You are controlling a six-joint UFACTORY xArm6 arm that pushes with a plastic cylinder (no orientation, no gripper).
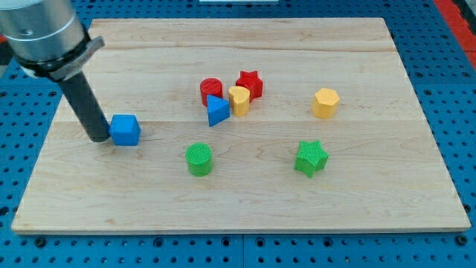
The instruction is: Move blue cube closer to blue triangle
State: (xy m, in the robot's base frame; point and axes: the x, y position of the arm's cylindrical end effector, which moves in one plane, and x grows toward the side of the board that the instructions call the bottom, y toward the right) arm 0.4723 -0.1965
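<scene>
Blue cube (125, 129) near the board's left edge, touching my tip (99, 138) on its right side, the rod a plain dark cylinder with nothing to open, gripping nothing, cube glossy, slightly turned, blue triangle (217, 111) well apart toward the board's middle, beside a yellow block (239, 100)

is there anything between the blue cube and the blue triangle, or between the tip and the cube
Nothing visible. My tip sits right at the blue cube, on its side toward the view's left. The board between the cube and the blue triangle is bare; the green cylinder lies below that line.
</scene>
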